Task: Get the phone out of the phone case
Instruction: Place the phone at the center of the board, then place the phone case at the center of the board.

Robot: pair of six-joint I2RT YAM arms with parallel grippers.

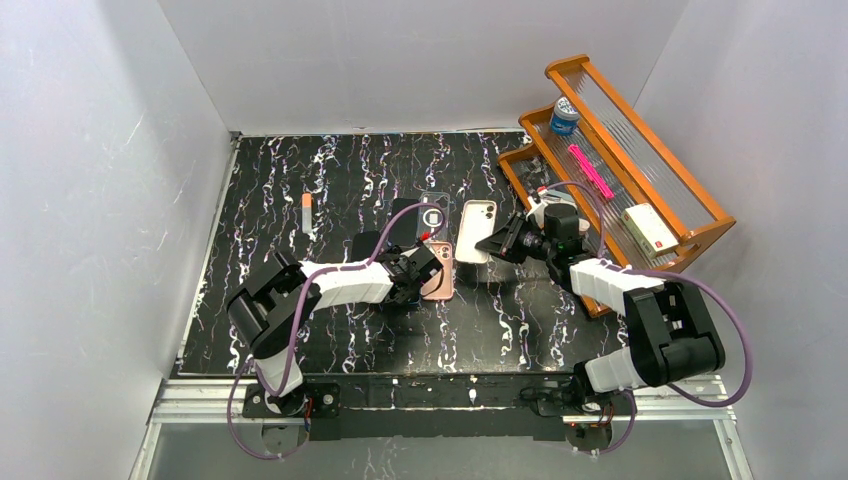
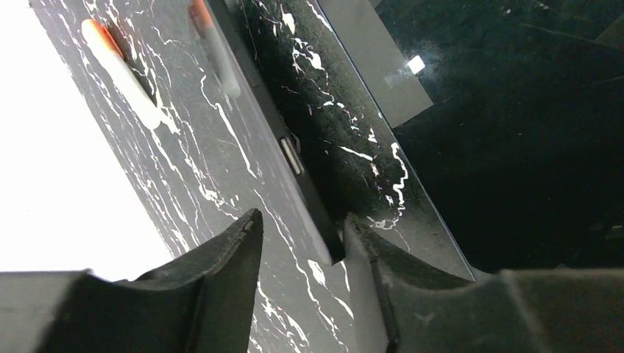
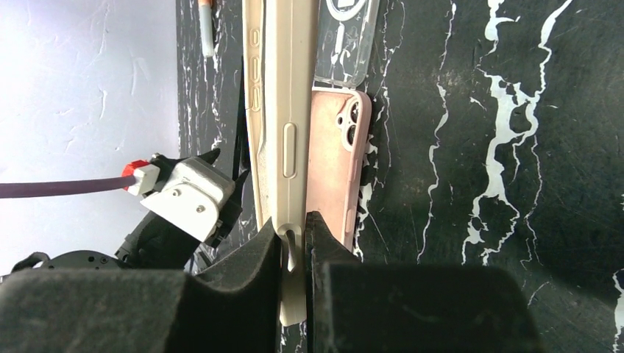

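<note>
A black phone (image 2: 346, 132) stands on edge on the marbled table, its side edge and button toward my left gripper (image 2: 303, 220). That gripper is open: the phone's near corner sits just beside the right finger (image 2: 383, 279), with nothing gripped. In the top view the left gripper (image 1: 423, 262) is at the table's middle, by the black phone (image 1: 404, 225). The cream phone case (image 3: 276, 110) is off the table, and my right gripper (image 3: 294, 228) is shut on its bottom end. From above, the case (image 1: 477, 230) lies just left of the right gripper (image 1: 498, 243).
A pink cased phone (image 3: 335, 162) lies right beside the cream case, with a clear case (image 3: 346, 37) beyond it. An orange-and-white marker (image 1: 307, 213) lies at the left. A wooden rack (image 1: 690, 235) at the right holds a blue-lidded can, a pink pen and a box.
</note>
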